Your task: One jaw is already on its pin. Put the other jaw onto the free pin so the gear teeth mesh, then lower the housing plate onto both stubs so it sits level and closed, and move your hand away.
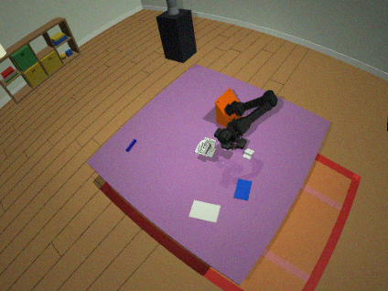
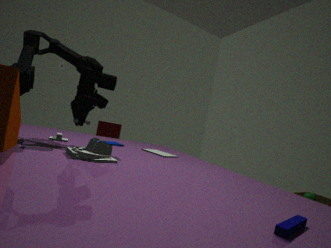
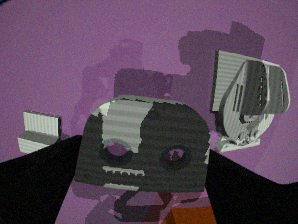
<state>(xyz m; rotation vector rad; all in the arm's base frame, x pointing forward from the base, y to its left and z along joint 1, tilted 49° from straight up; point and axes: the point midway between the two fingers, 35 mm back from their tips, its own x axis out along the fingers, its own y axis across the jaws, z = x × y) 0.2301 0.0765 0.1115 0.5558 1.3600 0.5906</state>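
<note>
My gripper (image 1: 226, 146) (image 2: 80, 123) (image 3: 143, 149) is shut on the housing plate (image 3: 170, 125), a grey rounded plate with two round holes, held across its width. It hangs in the air above the table, to one side of the white gear base (image 1: 205, 147) (image 2: 80, 154) (image 3: 227, 112). The grey jaws (image 2: 99, 147) (image 3: 255, 86) are at the base, close together. Whether their teeth mesh, and how each sits on its pin, I cannot tell. The stubs are too small to make out. In the top view the arm hides the housing plate.
A small white stepped block (image 1: 248, 154) (image 2: 58, 137) (image 3: 41, 131) stands on the other side of my gripper. A tall orange block (image 1: 226, 110) (image 2: 8, 105) stands beside the arm. A blue sheet (image 1: 242, 189), a white sheet (image 1: 204, 211) and a blue bar (image 1: 131, 145) (image 2: 290, 227) lie farther off.
</note>
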